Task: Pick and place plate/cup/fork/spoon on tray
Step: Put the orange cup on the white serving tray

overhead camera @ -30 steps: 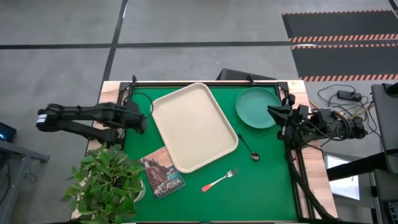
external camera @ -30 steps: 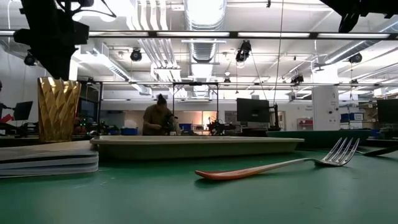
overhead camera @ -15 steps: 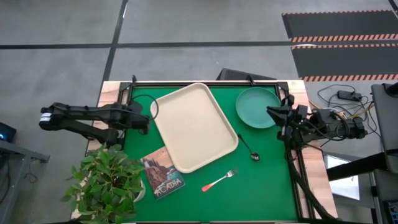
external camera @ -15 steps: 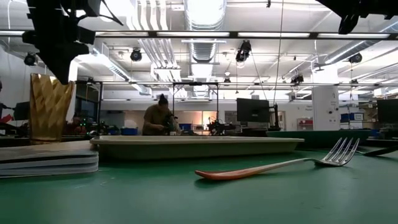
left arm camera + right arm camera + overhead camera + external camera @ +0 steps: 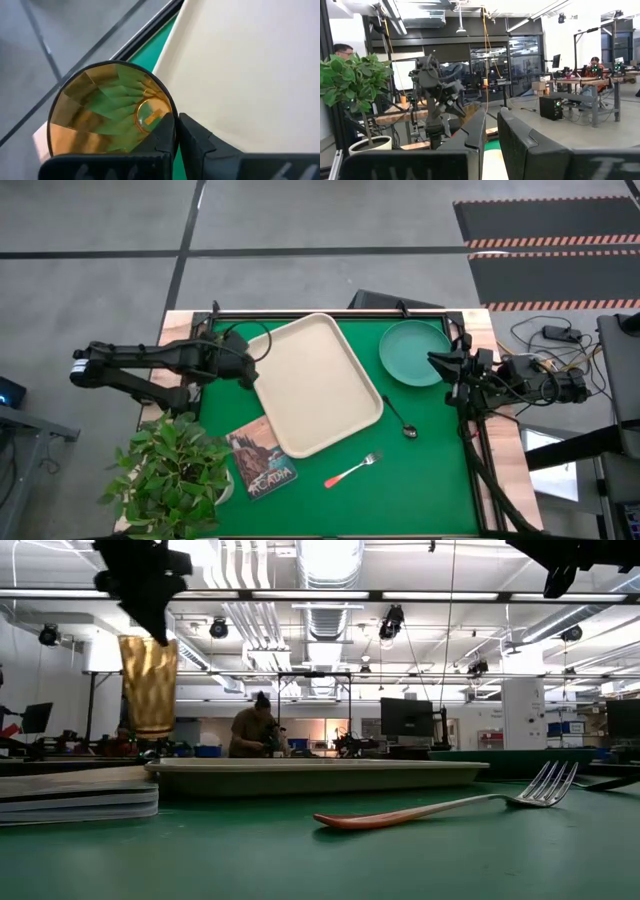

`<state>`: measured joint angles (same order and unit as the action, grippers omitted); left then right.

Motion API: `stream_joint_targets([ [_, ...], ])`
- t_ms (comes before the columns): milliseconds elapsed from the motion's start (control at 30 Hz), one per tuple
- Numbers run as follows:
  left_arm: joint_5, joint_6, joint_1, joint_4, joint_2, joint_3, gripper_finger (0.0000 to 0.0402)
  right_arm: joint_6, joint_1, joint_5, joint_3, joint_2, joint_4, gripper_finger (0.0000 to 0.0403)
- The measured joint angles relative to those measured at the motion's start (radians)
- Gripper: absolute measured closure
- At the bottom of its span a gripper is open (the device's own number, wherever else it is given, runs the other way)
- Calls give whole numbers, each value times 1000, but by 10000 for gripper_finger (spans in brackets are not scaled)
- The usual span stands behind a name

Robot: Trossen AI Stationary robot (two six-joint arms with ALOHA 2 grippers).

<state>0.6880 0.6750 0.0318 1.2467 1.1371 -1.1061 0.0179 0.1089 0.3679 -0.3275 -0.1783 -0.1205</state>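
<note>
My left gripper (image 5: 245, 367) is shut on the amber cup (image 5: 148, 685), holding it in the air just beside the left rim of the cream tray (image 5: 315, 385). The wrist view looks down into the cup (image 5: 107, 115). The teal plate (image 5: 414, 352) lies flat on the mat to the right of the tray. The dark spoon (image 5: 398, 418) and the pink-handled fork (image 5: 353, 470) lie on the mat near the tray's near right corner. My right gripper (image 5: 433, 358) hovers at the plate's right edge, fingers nearly together, holding nothing. My left gripper pinches the cup's wall at its rim (image 5: 169, 116), one finger inside the cup and one outside. The fingers come from above, pointing down. The cup hangs below them, upright and clear of the mat (image 5: 148, 730).
A picture-covered book (image 5: 262, 460) lies near the tray's near left corner. A potted plant (image 5: 175, 475) stands at the table's near left. A raised black frame borders the green mat. People work at benches in the room beyond the table.
My left gripper has shut on the cup's rim, lifted the cup off the mat and carried it to the right, up to the tray's left rim. The cup stays upright and now hangs in the air.
</note>
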Motion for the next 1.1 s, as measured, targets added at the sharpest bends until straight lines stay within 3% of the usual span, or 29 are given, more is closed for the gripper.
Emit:
stream_joint_targets([
  [767, -45, -1, 127, -265, 178, -32, 401, -21, 0, 0, 0, 0, 13, 364],
  [1100, -156, 38, 152, -303, 199, -5, 401, -25, 0, -1, 0, 0, 36, 364],
])
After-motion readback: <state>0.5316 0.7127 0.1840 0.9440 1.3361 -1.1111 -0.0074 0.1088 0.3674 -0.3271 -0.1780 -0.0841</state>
